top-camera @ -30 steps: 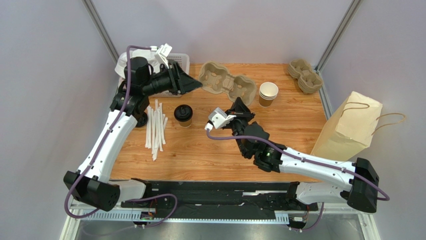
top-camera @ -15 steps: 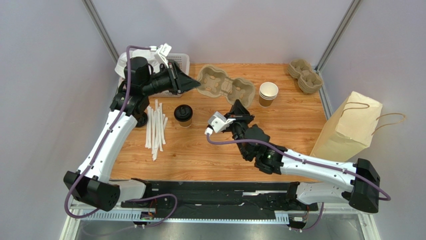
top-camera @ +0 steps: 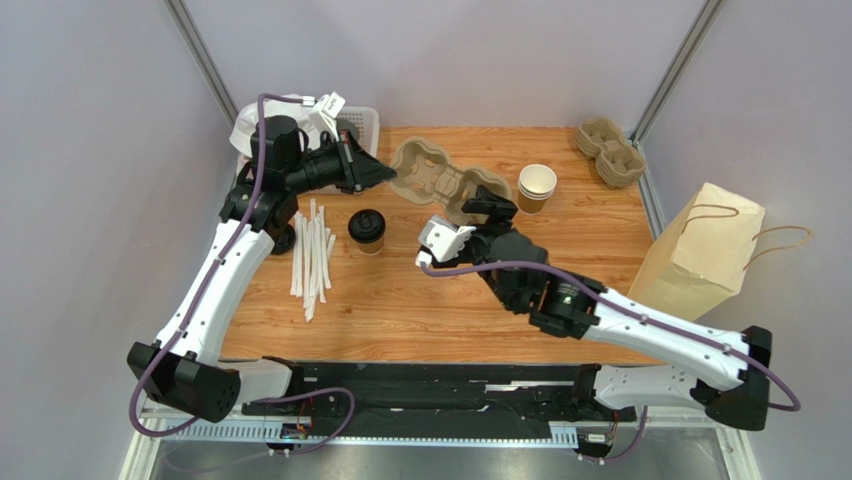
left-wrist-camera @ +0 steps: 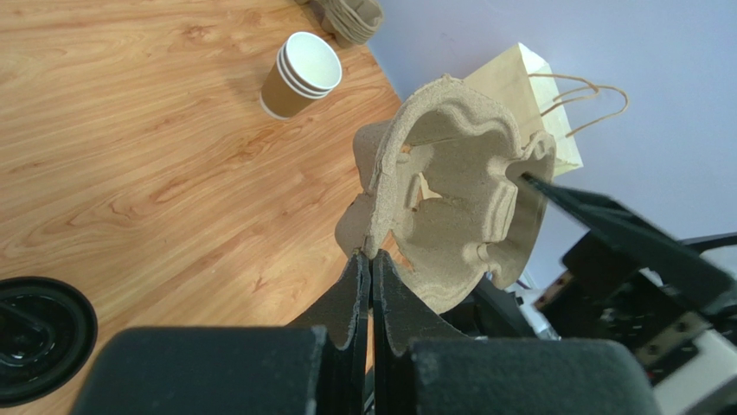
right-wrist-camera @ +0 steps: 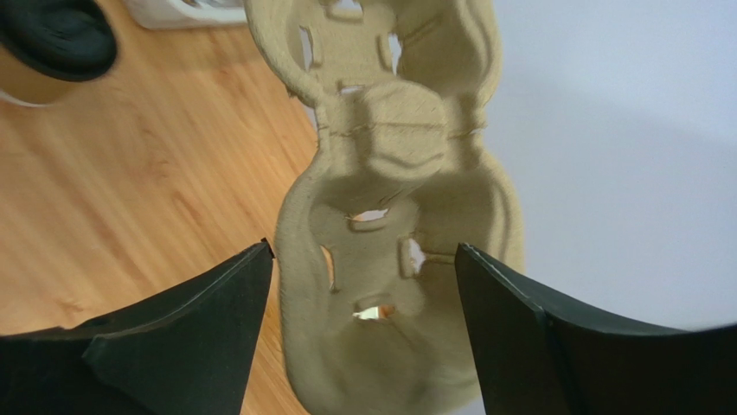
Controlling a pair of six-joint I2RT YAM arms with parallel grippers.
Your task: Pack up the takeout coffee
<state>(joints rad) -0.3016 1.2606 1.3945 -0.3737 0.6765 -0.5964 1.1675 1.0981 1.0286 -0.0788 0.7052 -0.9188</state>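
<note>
Pale grey walls (top-camera: 450, 60) close round my wooden table (top-camera: 400, 310). From the left come paper straws (top-camera: 312, 255), then the takeout coffee (top-camera: 367, 228), upright on the wood, long axis vertical, black lid facing up. My left pincer (top-camera: 385, 176) is clamped on the rim of the pulp tray (top-camera: 440, 180); my right pincer (top-camera: 490, 203) stands apart around its other end. A brown bag (top-camera: 700, 255) stands far right

top view looks steeply down from above and behind the arm bases (top-camera: 190, 385), over the whole table (top-camera: 400, 300). both wrist views sit close on the tray (left-wrist-camera: 450, 199), facing it from opposite ends; each catches the coffee (left-wrist-camera: 35, 346) at its edge
</note>
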